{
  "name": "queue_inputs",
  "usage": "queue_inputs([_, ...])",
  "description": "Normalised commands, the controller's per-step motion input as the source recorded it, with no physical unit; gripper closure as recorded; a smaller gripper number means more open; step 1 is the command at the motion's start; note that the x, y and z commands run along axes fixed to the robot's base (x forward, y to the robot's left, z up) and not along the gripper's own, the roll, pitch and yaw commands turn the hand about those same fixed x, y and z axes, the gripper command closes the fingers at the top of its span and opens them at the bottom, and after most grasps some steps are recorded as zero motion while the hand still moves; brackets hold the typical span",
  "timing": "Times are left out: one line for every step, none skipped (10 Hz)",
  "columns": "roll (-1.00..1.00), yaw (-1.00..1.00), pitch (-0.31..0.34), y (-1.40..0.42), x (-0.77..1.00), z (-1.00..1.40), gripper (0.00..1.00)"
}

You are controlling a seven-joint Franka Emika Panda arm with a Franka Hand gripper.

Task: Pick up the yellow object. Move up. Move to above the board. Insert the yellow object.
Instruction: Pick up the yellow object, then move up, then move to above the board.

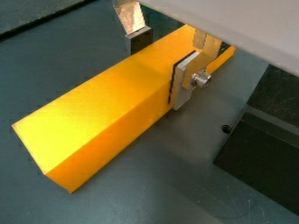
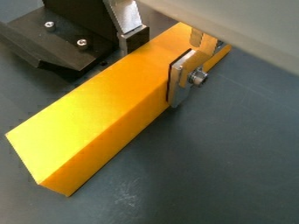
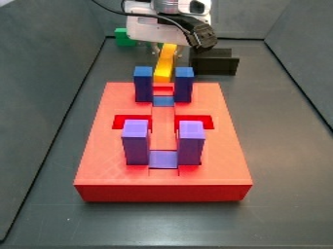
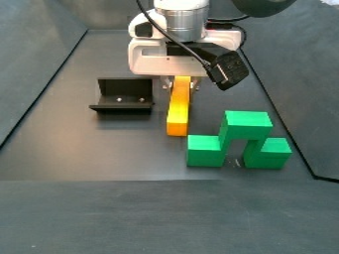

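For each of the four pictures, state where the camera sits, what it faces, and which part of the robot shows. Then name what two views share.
Wrist view: on the arm's wrist, looking down at the yellow object; a silver finger shows.
Wrist view: same mount; the bar with the fixture behind.
Side view: beside the table, facing across the board toward the gripper.
Side view: facing the gripper with green blocks in front.
Shared: both wrist views show the fingers straddling the bar.

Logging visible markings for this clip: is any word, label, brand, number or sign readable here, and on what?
None: no text shows on the yellow object, the board, the fixture, the green blocks or the gripper, whose fingers sit on either side of the yellow object.
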Motion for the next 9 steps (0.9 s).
queue_inputs([0.0,0.0,0.0,0.0,0.0,0.0,1.0])
queue_inputs([0.0,0.0,0.0,0.0,0.0,0.0,1.0])
queue_inputs([0.0,0.0,0.0,0.0,0.0,0.83,1.0])
queue_inputs([0.0,0.02,0.007,0.04,-0.02,0.83,1.0])
queue_inputs([0.0,0.02,0.024,0.03,-0.07,0.62,1.0])
queue_inputs([0.02,0.01,0.003,0.01,-0.06,0.42,1.0])
queue_inputs([0.0,0.0,0.0,0.0,0.0,1.4,1.0])
queue_inputs([0.0,0.0,0.012,0.0,0.0,1.4,1.0])
queue_inputs([0.02,0.0,0.037,0.0,-0.03,1.4,1.0])
